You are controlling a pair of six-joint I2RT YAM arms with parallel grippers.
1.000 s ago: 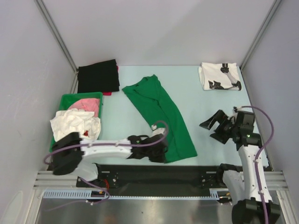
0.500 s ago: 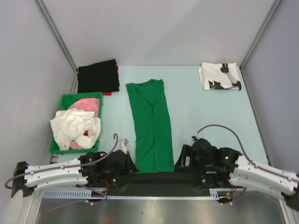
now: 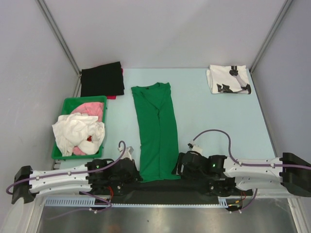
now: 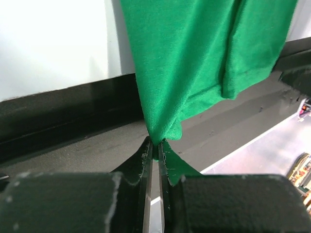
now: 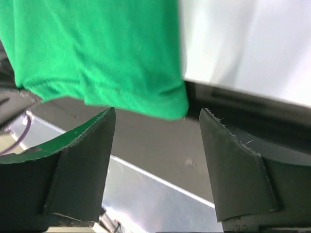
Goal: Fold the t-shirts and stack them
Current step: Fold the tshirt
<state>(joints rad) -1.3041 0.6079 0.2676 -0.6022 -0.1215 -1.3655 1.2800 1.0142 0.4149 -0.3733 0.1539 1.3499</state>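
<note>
The green shirt (image 3: 158, 131) lies in a long narrow band in the middle of the table (image 3: 218, 126), with the collar toward 12 o'clock and the hem at 6 o'clock, where it hangs a little over the dark front edge. The white shirt (image 3: 228, 80) rests folded in the far corner at about 1 o'clock, well apart. The step now seems to be taking both hem corners, so that the hem can be folded up toward the collar. To do this well, the right gripper (image 5: 157, 110) should go a bit further onto its corner and close on all layers, as deep as the other side, so that nothing slips out. After that both arms should lift together and travel toward 12 o'clock at the same speed, with the cloth lightly tight between them, so that the fold comes out straight. The left gripper (image 4: 155, 145), at 7 o'clock of the shirt, is closed tight on the hem corner, and a small tuft of green cloth is pinched between its fingers. The right gripper, at 5 o'clock, is wide open; the corner hangs just in front of the gap and touches neither finger.
</note>
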